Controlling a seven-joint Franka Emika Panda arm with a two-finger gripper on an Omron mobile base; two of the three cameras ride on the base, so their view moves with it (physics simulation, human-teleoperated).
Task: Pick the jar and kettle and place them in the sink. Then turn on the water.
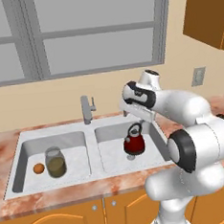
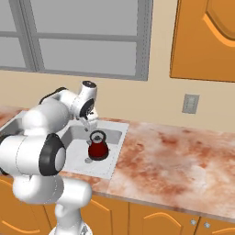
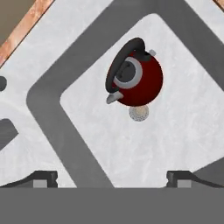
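Spread, empty two-finger gripper (image 3: 112,177) hangs above the squat dark-red kettle (image 1: 134,141), upright in the white sink's (image 1: 98,178) right basin; glass jar (image 1: 55,161) occupies the left. Recommend rising clear, then approaching the faucet lever (image 1: 92,105) squarely.

- We see a glossy white arm (image 1: 189,126) of rounded, bulbous segments.
- Dark black bands ring its joints.
- Our gripper (image 3: 112,177) has two small dark fingertips (image 3: 43,178).
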